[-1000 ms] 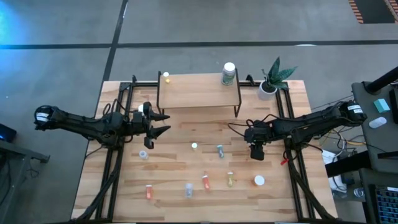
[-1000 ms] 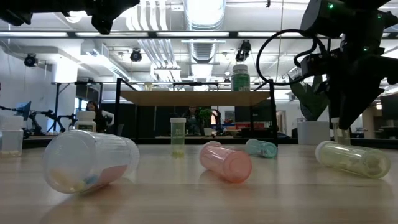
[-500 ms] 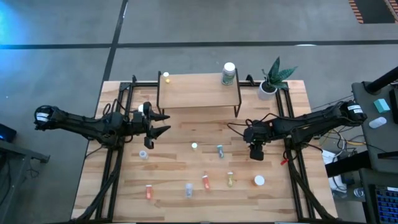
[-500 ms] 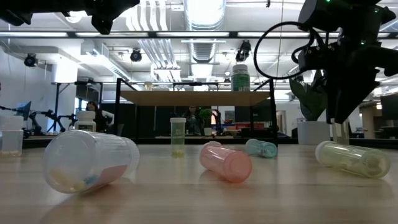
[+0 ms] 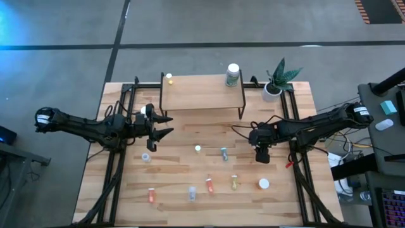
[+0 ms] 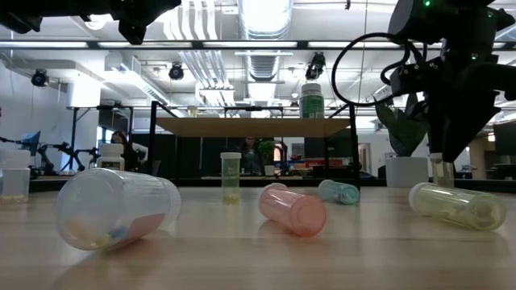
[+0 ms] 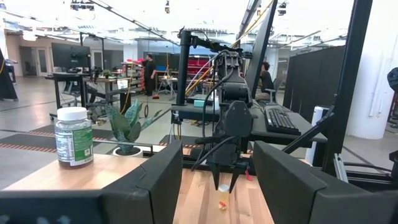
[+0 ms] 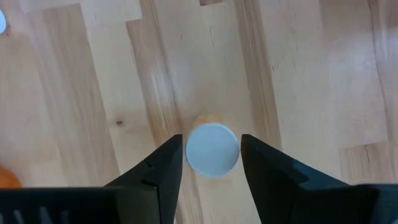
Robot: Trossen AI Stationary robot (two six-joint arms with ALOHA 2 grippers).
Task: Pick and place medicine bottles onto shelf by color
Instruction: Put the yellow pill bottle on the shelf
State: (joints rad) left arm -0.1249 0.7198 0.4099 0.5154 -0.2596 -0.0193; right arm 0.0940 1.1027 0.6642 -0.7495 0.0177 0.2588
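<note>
My right pincer [image 8: 210, 163] points straight down over a white-capped orange vial [image 8: 212, 148] standing on the worktop [image 5: 190, 133], fingers parted either side of the cap, gripping nothing. My left pincer [image 5: 166, 125] hangs open and empty near the shelf [image 5: 202, 94].

left gripper [image 5: 166, 125] parted, raised | right gripper [image 5: 261, 158] parted, pointing down
</note>
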